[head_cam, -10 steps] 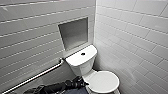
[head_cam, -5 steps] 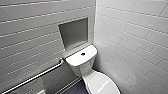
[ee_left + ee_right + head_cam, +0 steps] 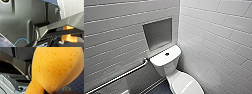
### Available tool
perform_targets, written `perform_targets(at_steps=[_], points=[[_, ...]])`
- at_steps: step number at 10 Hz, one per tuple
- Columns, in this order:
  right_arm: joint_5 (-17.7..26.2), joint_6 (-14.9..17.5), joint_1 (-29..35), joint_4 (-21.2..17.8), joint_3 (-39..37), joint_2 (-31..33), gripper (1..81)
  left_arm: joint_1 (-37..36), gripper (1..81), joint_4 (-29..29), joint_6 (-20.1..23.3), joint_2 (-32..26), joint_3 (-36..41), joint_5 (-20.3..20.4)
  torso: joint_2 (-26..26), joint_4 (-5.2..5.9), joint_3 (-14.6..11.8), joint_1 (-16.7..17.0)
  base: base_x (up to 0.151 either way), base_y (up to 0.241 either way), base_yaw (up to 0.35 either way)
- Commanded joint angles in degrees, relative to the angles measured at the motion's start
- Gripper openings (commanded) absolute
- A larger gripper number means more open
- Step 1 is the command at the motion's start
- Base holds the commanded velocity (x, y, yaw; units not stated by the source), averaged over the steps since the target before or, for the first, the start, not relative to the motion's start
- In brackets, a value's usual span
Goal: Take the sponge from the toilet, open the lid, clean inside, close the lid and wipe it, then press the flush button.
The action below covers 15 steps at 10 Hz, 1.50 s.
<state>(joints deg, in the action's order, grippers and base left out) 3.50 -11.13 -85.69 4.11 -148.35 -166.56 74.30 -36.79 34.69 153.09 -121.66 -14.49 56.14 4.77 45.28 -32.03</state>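
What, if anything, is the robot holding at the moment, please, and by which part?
The sponge, apparently pinched at its narrowed waist by the right gripper.

Toilet [image 3: 166, 65] cropped at head view's bottom edge, bowl front lost; marking [image 3: 186, 88] on lid [image 3: 180, 79] too blurred to read. Grab rail [image 3: 121, 76] runs off lower left corner. Sponge [image 3: 56, 68] overruns right wrist view's edges, full outline untold. Round disc [image 3: 66, 88] on floor [image 3: 78, 83] past it, too blurred to identify.

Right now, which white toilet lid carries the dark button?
The tank lid, the upper one: the flush button sits at its centre. The seat lid has none.
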Motion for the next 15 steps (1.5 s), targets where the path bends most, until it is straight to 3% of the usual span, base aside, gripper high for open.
perform_targets(at_steps=[1,4,7,8,9,10,11,13,15], points=[[4.6,0.2,-0.1,0.5,0.4,0.7,1.0,3.9,81.1,0.8,3.0,6.0,-11.9,-1.9,0.0,0.0,0.0,0.0,0.0,0.0,0.0],[2.9,0.3,-0.6,0.5,4.7,2.5,1.0,6.5,81.1,0.7,3.0,15.4,-29.4,0.7,0.0,0.0,0.0,0.0,0.0,0.0,0.0],[2.6,0.2,-0.2,0.1,9.8,5.6,1.0,8.4,81.1,0.8,2.7,15.4,-30.9,1.3,0.0,0.0,-0.1,0.0,0.0,0.0,0.0],[2.5,0.0,-0.1,-0.3,9.8,5.8,1.0,9.4,81.1,1.5,-0.1,15.5,-31.0,4.1,0.0,0.0,-0.1,0.0,0.0,0.0,0.0],[1.7,-0.2,-0.1,-0.4,10.0,5.9,1.0,10.6,81.1,5.0,-4.2,15.8,-30.8,6.8,0.0,0.0,-0.1,0.0,0.0,0.0,0.0],[1.3,-0.2,0.0,-0.5,10.6,6.1,1.0,11.3,81.1,12.6,-11.5,16.4,-30.9,8.0,0.0,0.0,-0.1,0.0,0.0,0.0,0.0],[1.3,-0.6,0.6,-0.5,12.1,7.0,1.0,11.4,81.1,23.6,-22.9,17.3,-31.2,8.2,0.1,0.0,-0.1,0.0,0.0,0.0,0.0],[-0.4,-0.6,1.3,-0.5,19.0,11.9,1.0,11.7,81.1,43.1,-37.2,18.7,-31.3,7.9,0.1,0.0,-0.1,0.0,0.0,0.0,0.0],[-4.5,-0.8,1.6,-0.5,29.6,19.3,1.0,11.4,81.1,46.5,-38.3,19.8,-30.8,6.7,0.1,0.0,-0.1,0.0,0.0,0.0,0.0]])
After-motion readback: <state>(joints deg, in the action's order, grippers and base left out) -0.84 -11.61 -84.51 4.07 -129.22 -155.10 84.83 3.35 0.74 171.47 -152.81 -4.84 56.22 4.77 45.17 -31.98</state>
